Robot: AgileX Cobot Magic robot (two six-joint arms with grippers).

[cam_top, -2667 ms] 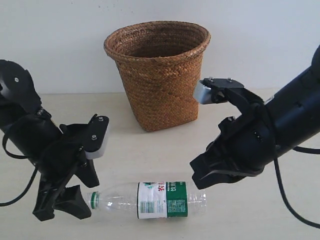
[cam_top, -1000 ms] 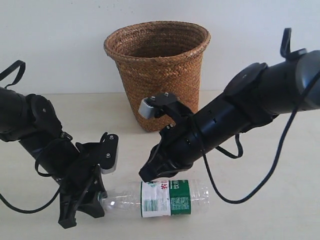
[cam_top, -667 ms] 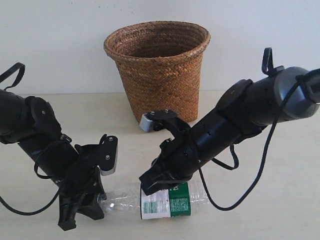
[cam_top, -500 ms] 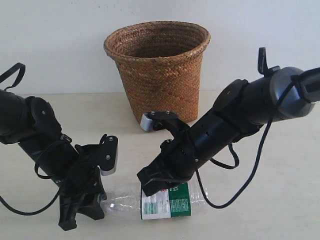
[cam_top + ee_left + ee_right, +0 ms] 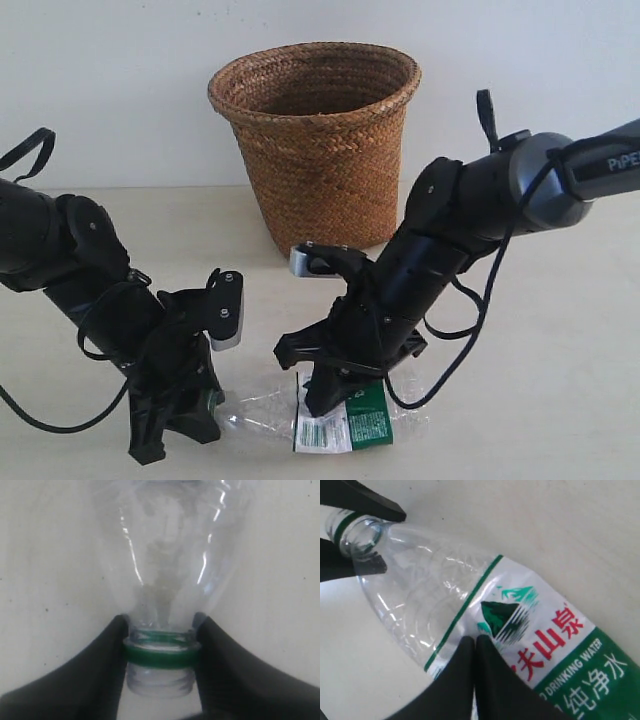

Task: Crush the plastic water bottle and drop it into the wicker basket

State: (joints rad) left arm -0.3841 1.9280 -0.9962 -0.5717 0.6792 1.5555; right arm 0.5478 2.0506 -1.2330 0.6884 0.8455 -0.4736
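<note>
The plastic water bottle (image 5: 330, 418) is clamped at its neck by the left gripper (image 5: 161, 625). The right gripper (image 5: 474, 644) is closed, pressed onto the label.

Bottle (image 5: 258, 410): clear plastic, glossy, ribbed, with bright highlights. Neck ring (image 5: 160, 655): green plastic, smooth. Label (image 5: 545, 645): glossy printed film. Basket (image 5: 320, 150): brown woven wicker, rough and matt. Left gripper (image 5: 160, 630) fingers (image 5: 95, 670): matt black, probably plastic. Table (image 5: 560, 380): smooth, pale, matt, faintly speckled.
</note>
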